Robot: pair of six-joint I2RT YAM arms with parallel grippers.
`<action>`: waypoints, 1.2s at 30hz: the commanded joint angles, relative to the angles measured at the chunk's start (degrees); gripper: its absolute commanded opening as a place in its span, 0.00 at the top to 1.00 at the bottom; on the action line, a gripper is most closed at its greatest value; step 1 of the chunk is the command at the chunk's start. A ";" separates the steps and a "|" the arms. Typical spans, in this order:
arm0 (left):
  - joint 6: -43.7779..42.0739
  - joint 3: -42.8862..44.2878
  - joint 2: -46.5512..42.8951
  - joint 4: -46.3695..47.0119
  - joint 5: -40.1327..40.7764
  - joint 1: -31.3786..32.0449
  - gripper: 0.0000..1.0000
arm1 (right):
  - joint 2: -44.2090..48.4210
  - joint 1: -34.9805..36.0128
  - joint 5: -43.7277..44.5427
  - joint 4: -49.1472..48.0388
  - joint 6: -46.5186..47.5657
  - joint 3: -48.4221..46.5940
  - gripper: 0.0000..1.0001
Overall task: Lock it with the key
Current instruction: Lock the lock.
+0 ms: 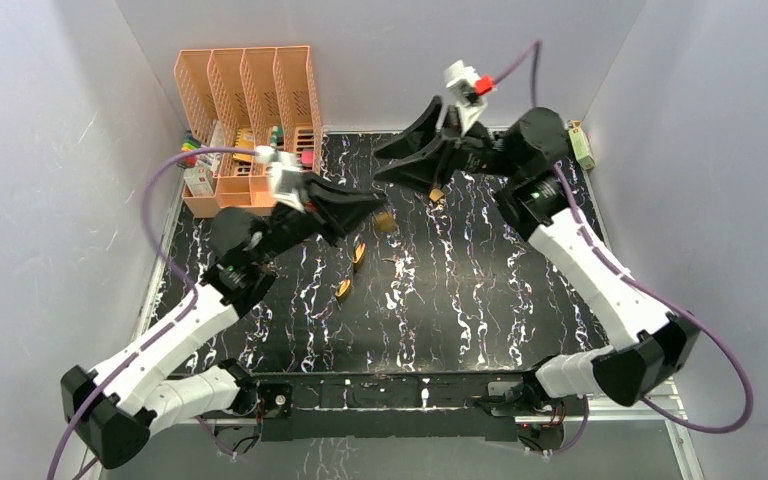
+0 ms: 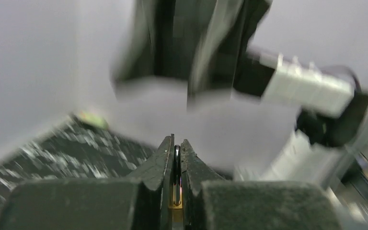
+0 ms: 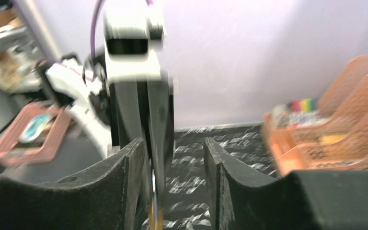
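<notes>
Apparently the left gripper (image 2: 177,146) is clamped on the shackle of a brass padlock, held above the table (image 1: 480,300). The right gripper (image 3: 173,148) has its fingers apart. Inserting and turning seem to remain.
</notes>
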State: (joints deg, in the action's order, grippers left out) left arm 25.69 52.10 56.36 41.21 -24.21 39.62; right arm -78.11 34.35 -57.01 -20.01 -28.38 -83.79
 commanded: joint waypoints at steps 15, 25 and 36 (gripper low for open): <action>-1.69 10.12 9.76 -16.89 -20.34 -7.08 1.00 | 16.28 -0.35 19.22 0.14 9.59 14.27 0.17; -2.33 16.21 10.73 -17.54 -21.15 -8.96 1.00 | 16.98 -0.34 19.48 2.96 12.31 20.47 0.19; -1.26 18.82 11.96 -14.21 -20.62 -9.91 1.00 | 16.95 -0.36 17.43 -1.72 7.93 26.22 0.25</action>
State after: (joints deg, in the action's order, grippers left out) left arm 23.62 68.16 68.18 23.18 -44.18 30.20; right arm -62.33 33.82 -38.81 -16.62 -18.87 -58.08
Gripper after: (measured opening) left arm 0.021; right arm 0.759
